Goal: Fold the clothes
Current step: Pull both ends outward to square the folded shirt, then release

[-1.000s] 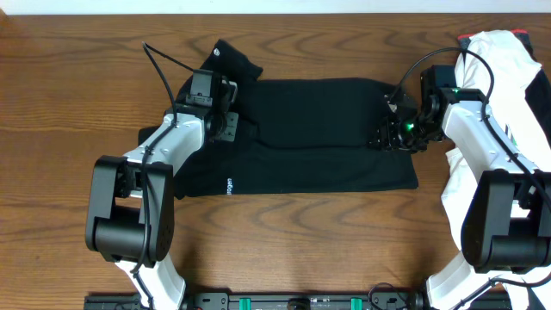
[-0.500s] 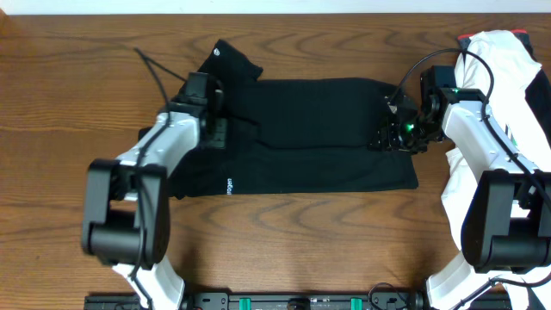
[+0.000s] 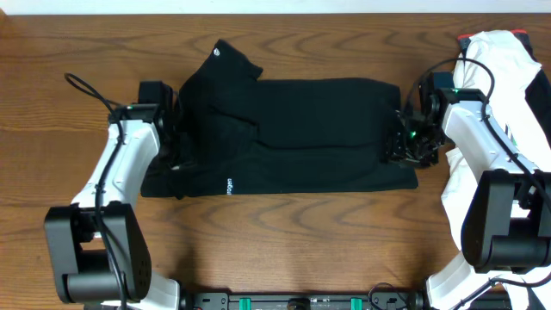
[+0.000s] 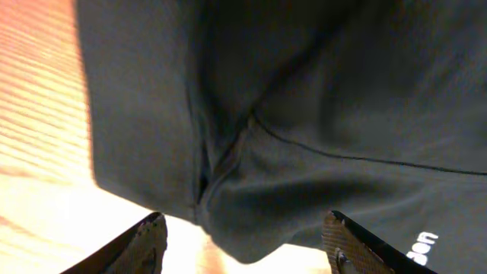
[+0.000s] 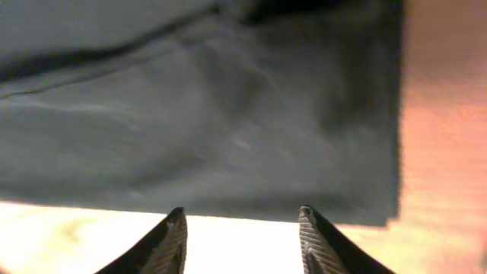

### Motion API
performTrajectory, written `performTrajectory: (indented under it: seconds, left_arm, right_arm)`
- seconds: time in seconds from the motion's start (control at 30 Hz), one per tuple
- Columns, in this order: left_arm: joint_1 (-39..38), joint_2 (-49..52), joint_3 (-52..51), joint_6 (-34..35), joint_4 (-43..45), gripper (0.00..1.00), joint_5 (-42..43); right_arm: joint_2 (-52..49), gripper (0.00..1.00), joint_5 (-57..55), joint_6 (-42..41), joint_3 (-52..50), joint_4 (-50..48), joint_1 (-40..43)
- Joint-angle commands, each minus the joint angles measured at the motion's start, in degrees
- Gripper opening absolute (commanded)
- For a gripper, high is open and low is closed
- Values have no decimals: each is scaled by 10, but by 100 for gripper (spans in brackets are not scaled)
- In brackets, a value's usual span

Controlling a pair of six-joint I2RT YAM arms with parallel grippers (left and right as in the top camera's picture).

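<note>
The clothes, a black T-shirt (image 3: 310, 129), lie flat across the middle of the table with the upper part folded down and small white lettering (image 3: 228, 183) near the front edge. My left gripper (image 3: 175, 138) stands open at the shirt's left edge. In the left wrist view, a rounded fold of the shirt (image 4: 304, 114) reaches just in front of the left gripper (image 4: 243, 228), ungripped. My right gripper (image 3: 398, 151) is at the shirt's right edge. Seen from the right wrist, the right gripper (image 5: 240, 215) is open over bare table, the shirt's hem (image 5: 228, 137) just ahead of its fingertips.
A white garment (image 3: 508, 69) is piled at the far right, beside and under my right arm. Brown wooden table (image 3: 284, 241) surrounds the shirt. A cable (image 3: 82, 83) loops off my left wrist at the left.
My left gripper has opened, let go of the shirt and pulled back left to the shirt's edge. The right gripper has opened wider and shifted slightly right.
</note>
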State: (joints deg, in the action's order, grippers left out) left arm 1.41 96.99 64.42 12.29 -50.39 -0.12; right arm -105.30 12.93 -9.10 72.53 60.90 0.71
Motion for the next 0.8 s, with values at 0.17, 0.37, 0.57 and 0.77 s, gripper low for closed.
performTrajectory:
  seconds: [0.17, 0.37, 0.57, 0.77]
  left_arm:
    - [2, 31, -74, 14, 48, 46, -30]
    - [28, 31, -75, 22, 56, 6, -128]
    - [63, 31, -75, 26, 64, 6, -124]
    - [67, 31, -75, 26, 63, 6, -124]
  right_arm:
    - [5, 52, -31, -33, -29, 7, -4]
    - [5, 40, 51, -28, -93, -96, -5]
    - [5, 25, 147, -11, -181, -236, -23]
    - [5, 6, 33, -53, -209, -232, -29]
